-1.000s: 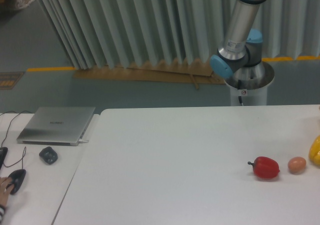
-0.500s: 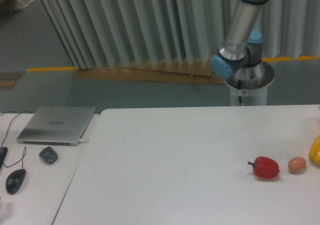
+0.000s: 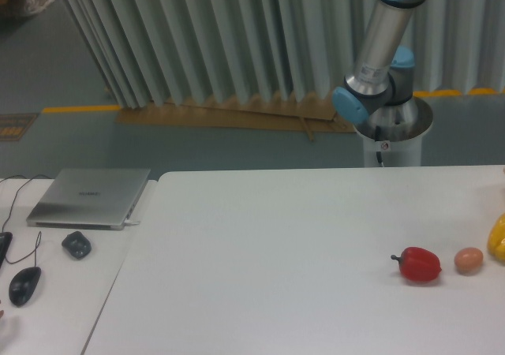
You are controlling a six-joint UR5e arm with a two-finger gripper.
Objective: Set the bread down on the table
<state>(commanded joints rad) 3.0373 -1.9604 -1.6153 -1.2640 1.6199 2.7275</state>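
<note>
the robot arm (image 3: 384,47) stood behind the far edge of the white counter (image 3: 268,237), only its base and lower links in frame; it had scarcely shifted over the preceding second, and the objects on the counter had not moved. the one clear change lay at the lower left, where a hand that had rested on the computer mouse (image 3: 25,284) a second earlier had withdrawn from view. for the task this suggested no visible progress: the bread appeared nowhere in view, neither on the counter nor near the arm, so its position could not be told. the gripper was cut off above the frame, so whether the jaws were spread, pressed together or pinching the bread could not be told. a red pepper (image 3: 419,264) and a tan egg-shaped object (image 3: 469,259) lay near each other at the right; a yellow object (image 3: 498,238) was cropped by the right edge. a closed laptop (image 3: 88,197) lay on the adjoining desk (image 3: 59,304).
</note>
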